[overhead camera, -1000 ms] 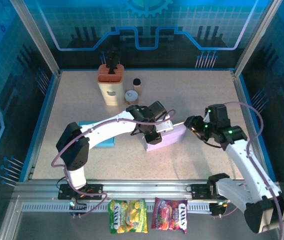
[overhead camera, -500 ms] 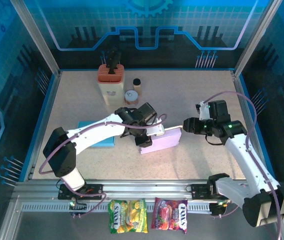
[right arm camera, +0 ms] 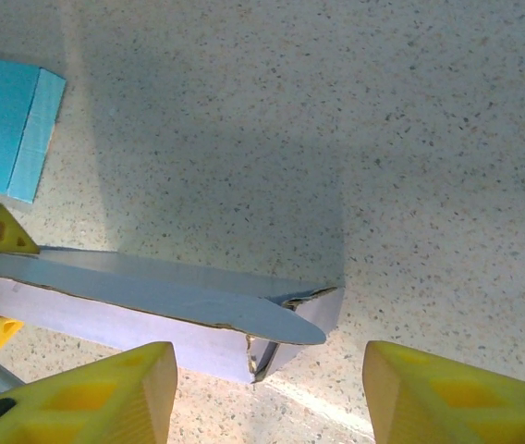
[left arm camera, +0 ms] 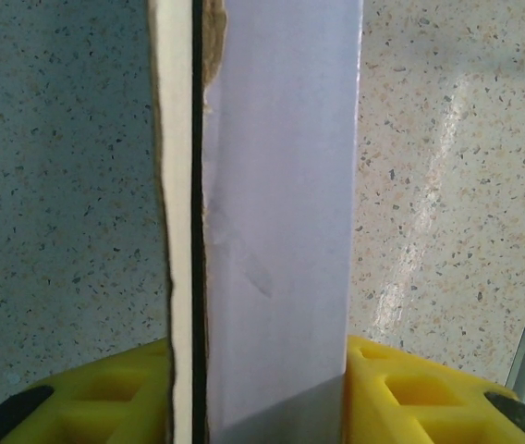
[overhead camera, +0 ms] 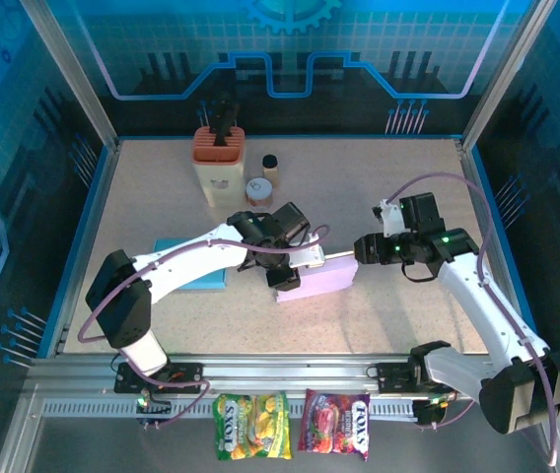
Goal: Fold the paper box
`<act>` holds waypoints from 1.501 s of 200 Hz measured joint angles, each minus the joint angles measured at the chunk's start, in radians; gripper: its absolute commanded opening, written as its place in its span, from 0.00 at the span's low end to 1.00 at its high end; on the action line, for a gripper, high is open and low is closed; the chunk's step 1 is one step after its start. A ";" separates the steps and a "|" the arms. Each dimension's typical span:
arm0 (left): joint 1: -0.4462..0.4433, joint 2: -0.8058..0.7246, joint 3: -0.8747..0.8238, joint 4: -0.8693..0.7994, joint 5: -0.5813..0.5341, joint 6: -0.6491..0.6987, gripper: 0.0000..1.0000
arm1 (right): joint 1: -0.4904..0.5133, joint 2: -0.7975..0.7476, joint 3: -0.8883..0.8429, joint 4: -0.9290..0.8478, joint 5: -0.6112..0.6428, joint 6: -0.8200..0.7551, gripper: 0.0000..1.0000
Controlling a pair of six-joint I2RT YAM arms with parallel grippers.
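**Left claw clamps the box; right claw stands open at its loose end.**

I have the lilac box [overhead camera: 317, 280] near the middle of the speckled bench [overhead camera: 398, 187], its long axis running left to right in my overhead view. My left claw [overhead camera: 282, 274] is closed on its left end. In that wrist camera the yellow fingers [left arm camera: 410, 388] press both sides of a smooth card wall with a raw brown cut edge alongside. My right claw [overhead camera: 361, 248] sits just off the right end, jaws apart and holding nothing, so I judge it the nearer one for the next fold. From its camera the box lies ahead and to the left, with a thin rounded flap [right arm camera: 244, 319] over the end and a torn corner beside it. The card looks thin, light and easily creased. A flat blue sheet [overhead camera: 196, 278] lies under my left arm.
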 measured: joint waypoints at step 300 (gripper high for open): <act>0.000 0.066 0.078 -0.007 0.056 -0.005 0.42 | 0.100 -0.020 -0.152 0.144 0.061 0.286 0.28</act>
